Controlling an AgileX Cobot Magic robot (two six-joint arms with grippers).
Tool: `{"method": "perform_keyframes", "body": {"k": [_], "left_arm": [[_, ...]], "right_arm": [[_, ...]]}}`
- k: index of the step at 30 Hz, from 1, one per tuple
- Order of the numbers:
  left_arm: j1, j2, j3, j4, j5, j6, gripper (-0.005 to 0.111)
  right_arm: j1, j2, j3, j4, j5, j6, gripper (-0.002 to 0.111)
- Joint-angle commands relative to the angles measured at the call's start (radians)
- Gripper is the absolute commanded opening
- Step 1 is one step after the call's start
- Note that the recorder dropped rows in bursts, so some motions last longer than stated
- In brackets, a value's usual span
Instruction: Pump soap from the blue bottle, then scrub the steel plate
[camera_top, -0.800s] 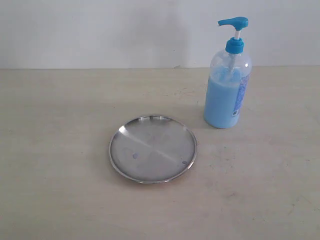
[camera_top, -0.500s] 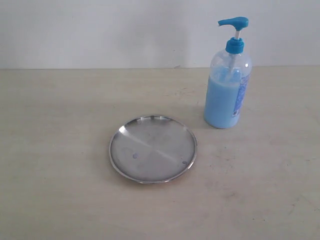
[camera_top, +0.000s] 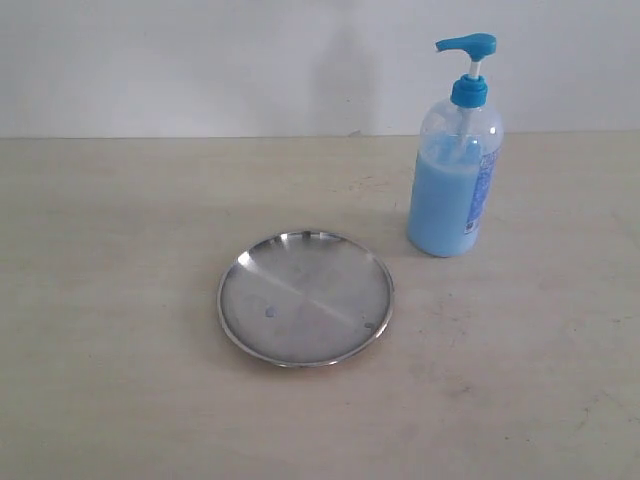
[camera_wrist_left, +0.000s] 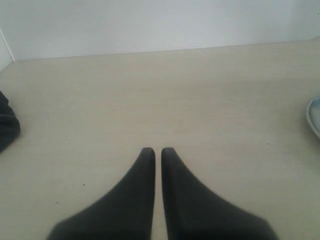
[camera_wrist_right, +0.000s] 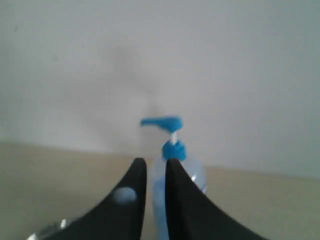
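Blue bottle (camera_top: 452, 190), upright toward the table's far right corner, stands dead ahead of our right gripper (camera_wrist_right: 156, 162). We note it slightly open and the left gripper (camera_wrist_left: 154, 151) closed, both empty.

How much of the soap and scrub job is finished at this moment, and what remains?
Done: nothing certain; two small bluish spots sit on the steel plate, maybe soap. In hand: nothing; the left gripper and right gripper are empty, the right one facing the blue bottle. Left: pressing the raised pump head, then scrubbing.
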Motion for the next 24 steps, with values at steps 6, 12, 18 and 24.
{"method": "perform_keyframes", "body": {"k": [6, 12, 18, 24], "left_arm": [[0.001, -0.003, -0.002, 0.001, -0.011, 0.005, 0.004], [0.001, -0.003, -0.002, 0.001, -0.015, 0.005, 0.004], [0.001, -0.003, -0.002, 0.001, -0.015, 0.005, 0.004], [0.001, -0.003, -0.002, 0.001, -0.015, 0.005, 0.004]], "right_arm": [[0.002, 0.935, -0.169, 0.223, -0.359, -0.705, 0.083], [0.002, 1.170, -0.318, 0.327, -0.485, -0.762, 0.105], [0.002, 1.258, -0.435, 0.386, -0.502, -0.776, 0.105], [0.002, 1.279, -0.485, 0.429, -0.495, -0.777, 0.105]]}}
